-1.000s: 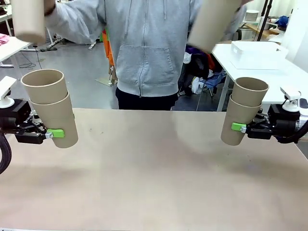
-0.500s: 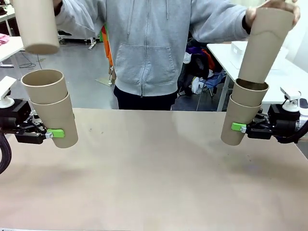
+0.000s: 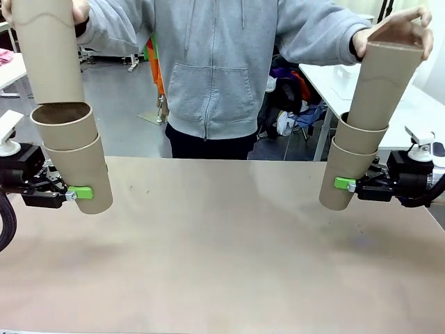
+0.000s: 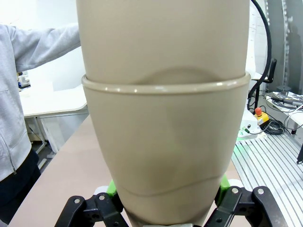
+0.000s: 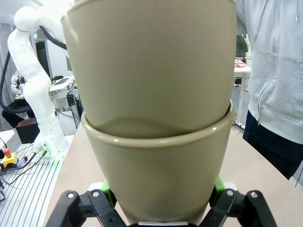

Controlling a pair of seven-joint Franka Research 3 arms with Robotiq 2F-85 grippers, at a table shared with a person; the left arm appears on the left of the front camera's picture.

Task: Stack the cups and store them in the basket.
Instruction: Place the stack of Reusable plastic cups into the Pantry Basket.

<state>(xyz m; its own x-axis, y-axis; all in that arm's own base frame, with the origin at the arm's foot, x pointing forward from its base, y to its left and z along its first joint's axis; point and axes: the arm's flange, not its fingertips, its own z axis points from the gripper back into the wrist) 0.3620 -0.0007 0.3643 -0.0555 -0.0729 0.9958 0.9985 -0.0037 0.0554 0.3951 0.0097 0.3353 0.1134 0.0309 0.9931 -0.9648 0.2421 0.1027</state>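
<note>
Cups (image 3: 64, 125) (tall, tapered, tan-brown, smooth and slightly glossy) stand in two nested pairs held clear above the beige tabletop (image 3: 222, 257). On the robot's left we see the left gripper (image 3: 78, 193) pinching the lower cup (image 3: 85, 174) near its base, a green pad (image 4: 223, 183) pressed against each side of the wall; the upper cup (image 3: 61, 136) sits nested inside it. A person's hand (image 3: 81, 10) holds a third cup (image 3: 43, 52) upright, its base right at the pair's open rim. On the right, the right gripper (image 3: 342, 184) clamps the bottom cup (image 3: 345, 170) the same way — fingers closed on the wall, low down. The inner cup (image 3: 361, 136) receives a further cup (image 3: 381, 80), partly sunk into it, with the other hand (image 3: 393, 26) on top — we note this column leans slightly.
</note>
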